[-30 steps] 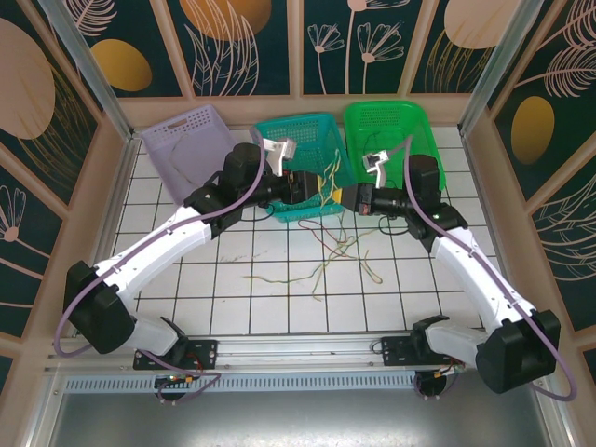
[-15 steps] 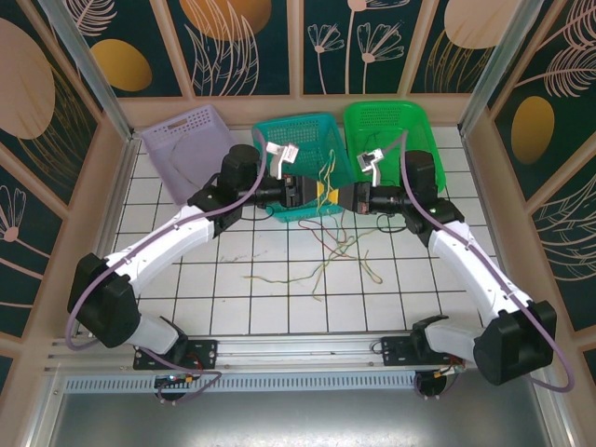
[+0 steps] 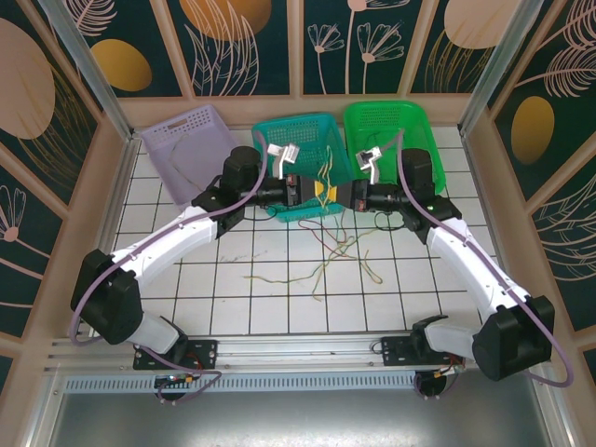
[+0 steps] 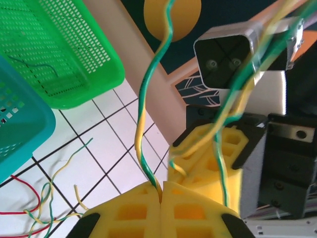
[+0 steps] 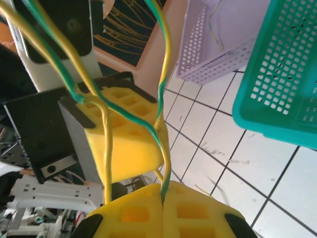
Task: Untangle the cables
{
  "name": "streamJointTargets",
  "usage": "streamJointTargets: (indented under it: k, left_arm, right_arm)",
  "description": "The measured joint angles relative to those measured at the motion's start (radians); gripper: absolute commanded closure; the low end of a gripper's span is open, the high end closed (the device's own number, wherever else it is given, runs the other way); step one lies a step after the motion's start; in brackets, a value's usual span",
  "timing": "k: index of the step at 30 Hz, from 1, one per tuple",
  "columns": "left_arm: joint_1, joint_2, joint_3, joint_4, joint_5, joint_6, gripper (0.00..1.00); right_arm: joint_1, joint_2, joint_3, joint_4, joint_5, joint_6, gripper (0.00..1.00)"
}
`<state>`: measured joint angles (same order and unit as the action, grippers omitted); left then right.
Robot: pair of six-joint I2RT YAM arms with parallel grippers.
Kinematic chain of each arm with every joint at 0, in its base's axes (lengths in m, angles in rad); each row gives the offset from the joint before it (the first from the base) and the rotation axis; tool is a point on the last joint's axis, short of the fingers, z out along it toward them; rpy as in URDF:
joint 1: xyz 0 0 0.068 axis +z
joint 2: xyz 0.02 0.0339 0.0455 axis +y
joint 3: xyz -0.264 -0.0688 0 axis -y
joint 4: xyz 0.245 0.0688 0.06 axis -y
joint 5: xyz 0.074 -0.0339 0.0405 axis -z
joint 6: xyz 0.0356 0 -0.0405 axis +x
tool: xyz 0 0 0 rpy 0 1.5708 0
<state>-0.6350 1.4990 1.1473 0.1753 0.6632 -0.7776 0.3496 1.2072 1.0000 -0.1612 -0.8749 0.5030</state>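
Left gripper [image 3: 319, 191], right gripper [image 3: 338, 194] tip to tip, both clamped on cables [image 4: 142, 114].
They rise from both jaw pairs; next pull is likely sideways, arms apart.

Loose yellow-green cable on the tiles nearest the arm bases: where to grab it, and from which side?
Probably the cable's left end, coming straight down with jaws across it. It lies flat on the tiles, and that end runs alone, while its right part crosses the other strands.
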Motion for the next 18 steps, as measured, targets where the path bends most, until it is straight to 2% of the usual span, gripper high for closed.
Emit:
streamJointTargets:
  k: [9,13,18]
  left_arm:
    - [-0.002,-0.014,-0.043,0.137,-0.018,-0.245,1.0]
    - [-0.024,-0.014,-0.043,0.203,-0.022,-0.353,1.0]
    - [-0.051,-0.019,-0.045,0.282,-0.048,-0.479,1.0]
  right_arm:
    - [0.03,-0.07,-0.041,0.079,0.322,-0.01,1.0]
    - [0.122,-0.058,-0.038,0.129,0.493,-0.061,1.0]
    - [0.245,-0.037,-0.04,0.19,0.78,-0.132,1.0]
